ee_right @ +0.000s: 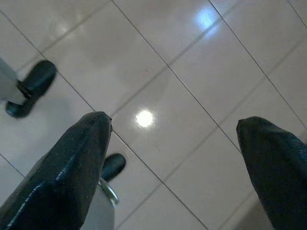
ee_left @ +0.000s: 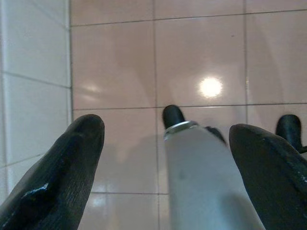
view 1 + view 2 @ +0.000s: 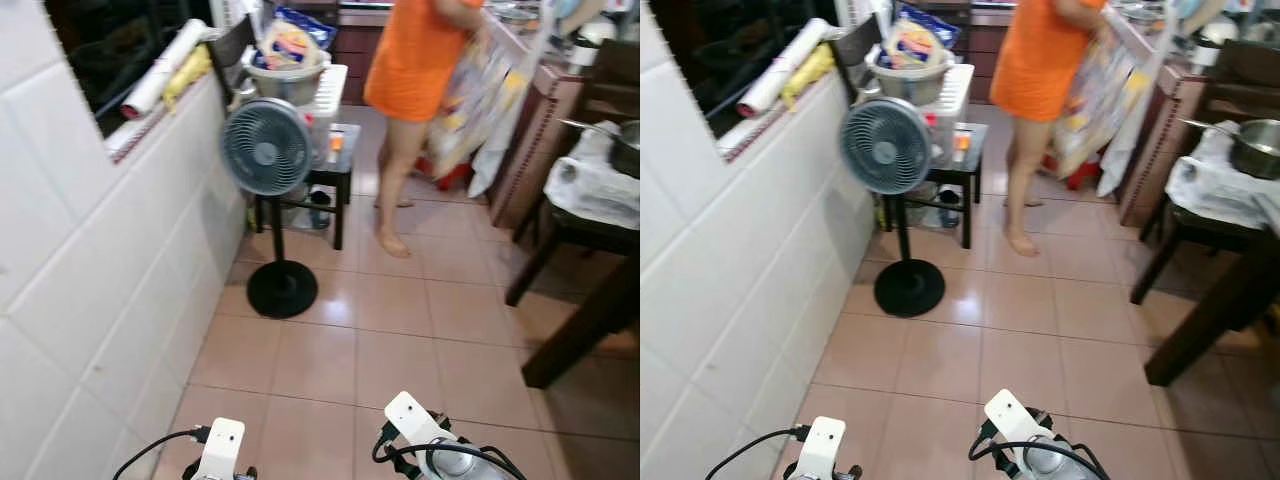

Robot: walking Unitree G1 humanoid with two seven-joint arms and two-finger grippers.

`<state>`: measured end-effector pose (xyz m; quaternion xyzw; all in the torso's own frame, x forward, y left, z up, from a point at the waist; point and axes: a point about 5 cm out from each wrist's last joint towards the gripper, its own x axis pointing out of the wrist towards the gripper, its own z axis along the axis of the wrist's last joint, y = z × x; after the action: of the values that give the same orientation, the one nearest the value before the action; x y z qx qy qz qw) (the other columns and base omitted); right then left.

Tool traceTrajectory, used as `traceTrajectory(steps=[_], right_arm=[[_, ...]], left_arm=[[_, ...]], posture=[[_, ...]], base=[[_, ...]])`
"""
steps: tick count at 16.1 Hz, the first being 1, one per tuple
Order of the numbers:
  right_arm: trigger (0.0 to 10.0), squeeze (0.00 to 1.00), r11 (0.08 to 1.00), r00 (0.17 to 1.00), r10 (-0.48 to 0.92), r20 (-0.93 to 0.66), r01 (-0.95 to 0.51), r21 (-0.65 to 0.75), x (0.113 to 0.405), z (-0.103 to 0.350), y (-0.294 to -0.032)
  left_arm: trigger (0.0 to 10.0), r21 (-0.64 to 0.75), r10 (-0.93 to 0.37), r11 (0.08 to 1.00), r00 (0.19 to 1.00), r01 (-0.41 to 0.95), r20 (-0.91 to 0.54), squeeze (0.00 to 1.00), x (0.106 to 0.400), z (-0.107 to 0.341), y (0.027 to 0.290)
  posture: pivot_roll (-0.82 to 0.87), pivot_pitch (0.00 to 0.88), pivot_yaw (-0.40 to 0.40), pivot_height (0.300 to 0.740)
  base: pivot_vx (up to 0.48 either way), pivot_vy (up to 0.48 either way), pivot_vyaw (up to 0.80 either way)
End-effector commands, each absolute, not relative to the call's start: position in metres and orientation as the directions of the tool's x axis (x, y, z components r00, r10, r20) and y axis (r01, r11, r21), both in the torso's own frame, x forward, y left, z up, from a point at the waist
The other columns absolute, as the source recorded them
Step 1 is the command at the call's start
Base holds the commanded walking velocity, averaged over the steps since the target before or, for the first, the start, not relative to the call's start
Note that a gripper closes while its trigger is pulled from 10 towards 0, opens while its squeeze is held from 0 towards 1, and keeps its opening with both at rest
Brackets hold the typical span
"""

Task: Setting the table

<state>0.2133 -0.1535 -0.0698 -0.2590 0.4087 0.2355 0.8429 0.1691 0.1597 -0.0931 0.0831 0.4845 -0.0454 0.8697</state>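
From the head camera I saw a tiled floor (image 3: pixel 400 320) running ahead, with a white tiled wall (image 3: pixel 90 300) along the robot's left. A pedestal fan (image 3: pixel 266 148) stood on a round black base near that wall, just in front of a small black side table (image 3: pixel 335 170) loaded with a basin (image 3: pixel 287 78) of packages. Beyond it, a person in an orange garment (image 3: pixel 412 55) stood barefoot, holding a patterned cloth (image 3: pixel 470 95). A chair (image 3: pixel 1220 195) stood to the robot's right, its seat covered with a white cloth and carrying a metal pot (image 3: pixel 1252 147). Both arms hung low. The left claw (image 2: pixel 165 143) pointed at the floor with fingers apart, holding nothing. The right claw (image 1: pixel 175 139) likewise had its fingers spread wide over bare tile.
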Motion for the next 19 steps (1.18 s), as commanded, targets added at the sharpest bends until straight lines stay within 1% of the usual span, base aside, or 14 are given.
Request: traceTrajectory(steps=[1,6,11,16,17,19], right_arm=[[10.0,0.0,0.748,0.56,0.189,-0.806,-0.614,-0.251,0.2141,-0.0692,-0.1519],[10.0,0.0,0.741,0.557,0.195,-0.807,-0.623,-0.251,0.2131,-0.0697,-0.1514],[10.0,0.0,0.736,0.559,0.194,-0.806,-0.626,-0.256,0.2134,-0.0696,-0.1505],[10.0,0.0,0.733,0.558,0.196,-0.806,-0.629,-0.257,0.2136,-0.0696,-0.1493],[10.0,0.0,0.733,0.558,0.196,-0.806,-0.63,-0.258,0.2137,-0.0695,-0.149],[10.0,0.0,0.731,0.56,0.196,-0.805,-0.631,-0.26,0.2142,-0.0692,-0.1487]], left_arm=[[10.0,0.103,-0.003,0.98,0.526,0.171,-0.851,0.0,0.17,-0.0926,0.1611],[10.0,0.126,-0.001,0.97,0.52,0.208,-0.854,0.0,0.1703,-0.0926,0.162],[10.0,0.124,-0.005,0.969,0.52,0.213,-0.854,0.0,0.1706,-0.0924,0.1636],[10.0,0.127,-0.006,0.968,0.52,0.219,-0.854,0.0,0.1709,-0.0921,0.1652],[10.0,0.127,-0.004,0.968,0.52,0.217,-0.854,0.0,0.1708,-0.0921,0.1658],[10.0,0.134,-0.003,0.965,0.525,0.224,-0.851,0.0,0.1714,-0.0917,0.1666]], posture=[[-0.02,0.008,0.016,0.74],[-0.02,0.013,0.023,0.74],[-0.02,0.015,0.033,0.74],[-0.02,0.012,0.033,0.74],[-0.02,0.012,0.034,0.74],[-0.02,0.012,0.034,0.74]], base=[[0.0,0.341,0.0],[0.0,0.389,0.0],[0.253,0.406,0.0],[0.0,0.429,0.0],[0.0,0.352,0.0],[0.0,0.0,0.0]])
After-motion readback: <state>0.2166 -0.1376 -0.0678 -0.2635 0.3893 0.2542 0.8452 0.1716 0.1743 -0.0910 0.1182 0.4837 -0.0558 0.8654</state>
